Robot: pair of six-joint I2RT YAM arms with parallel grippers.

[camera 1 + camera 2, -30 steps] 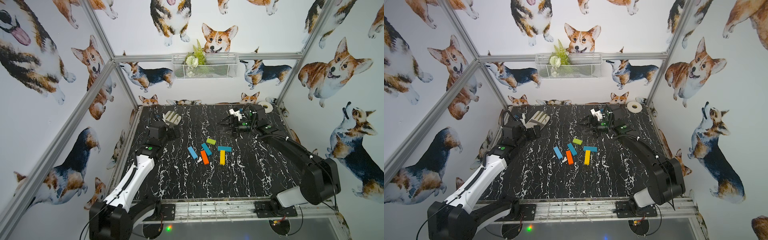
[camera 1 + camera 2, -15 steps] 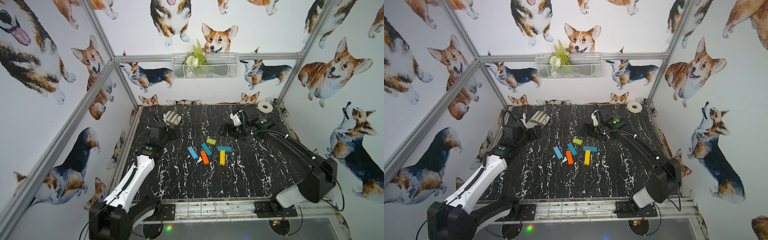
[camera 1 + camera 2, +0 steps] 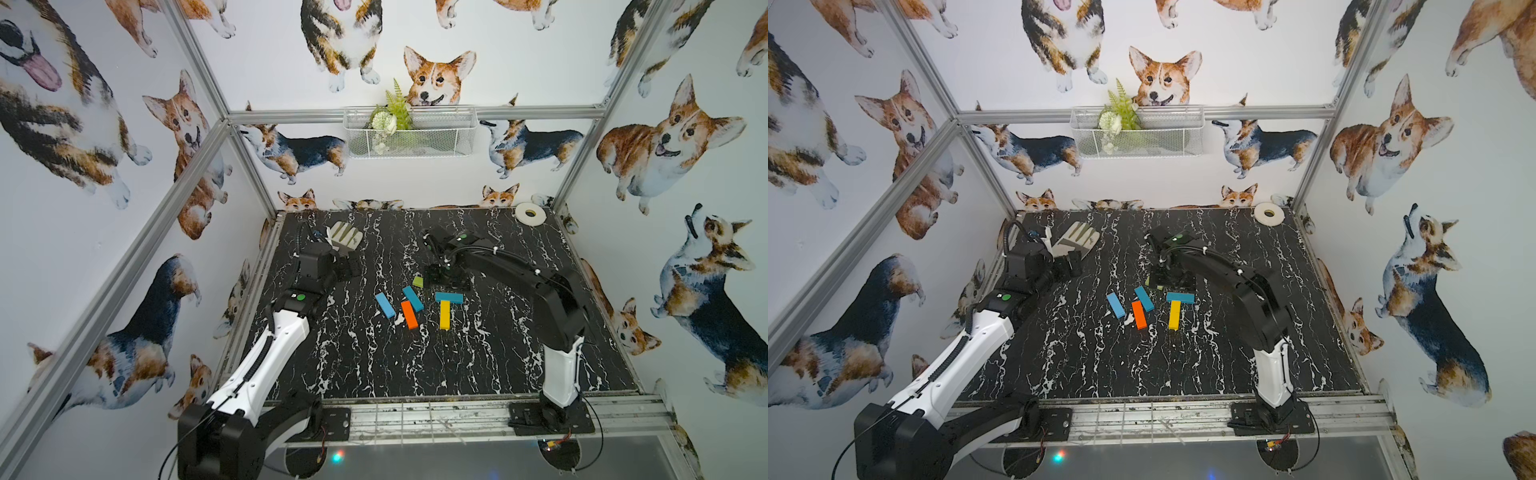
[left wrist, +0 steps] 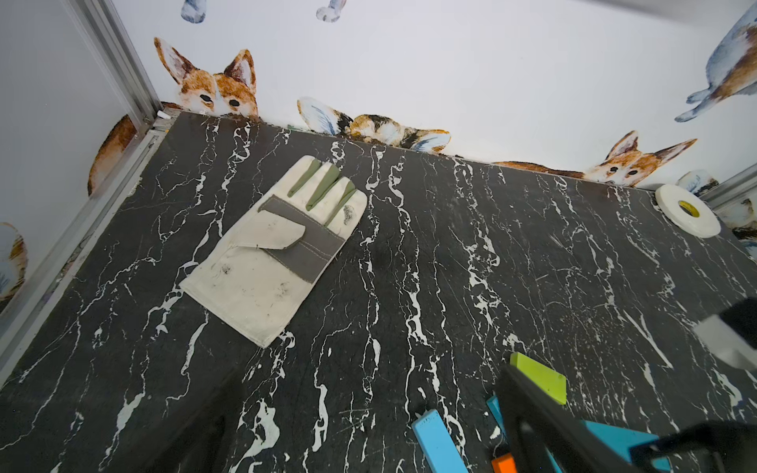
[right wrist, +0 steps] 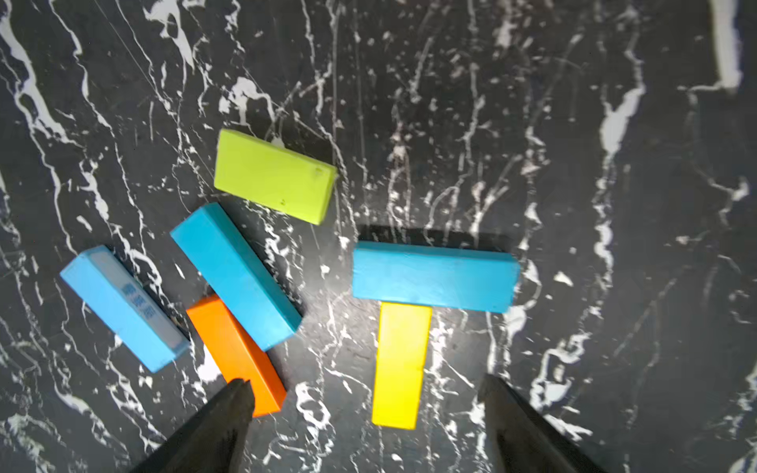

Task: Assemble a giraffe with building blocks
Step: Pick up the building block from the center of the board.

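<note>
No giraffe is in view. The building blocks lie loose mid-table: a lime green block (image 3: 418, 282) (image 5: 273, 176), a slanted teal block (image 3: 412, 298) (image 5: 235, 276) partly over an orange one (image 3: 409, 314) (image 5: 235, 354), a light-blue one (image 3: 385, 304) (image 5: 123, 307), and a teal bar (image 3: 449, 296) (image 5: 434, 276) crossing the end of a yellow bar (image 3: 444, 314) (image 5: 403, 364) like a T. My right gripper (image 3: 446, 278) (image 5: 364, 381) hangs open and empty just above the T. My left gripper (image 3: 349, 266) (image 4: 368, 376) is open and empty, left of the blocks.
A white and grey glove (image 3: 344, 235) (image 4: 274, 245) lies at the back left, just behind my left gripper. A white tape roll (image 3: 530, 214) (image 4: 688, 211) sits in the back right corner. A wire basket (image 3: 409, 133) with a plant hangs on the back wall.
My right arm has swung from the back of the table forward and down over the green and teal blocks. The blocks and my left arm have not moved.
</note>
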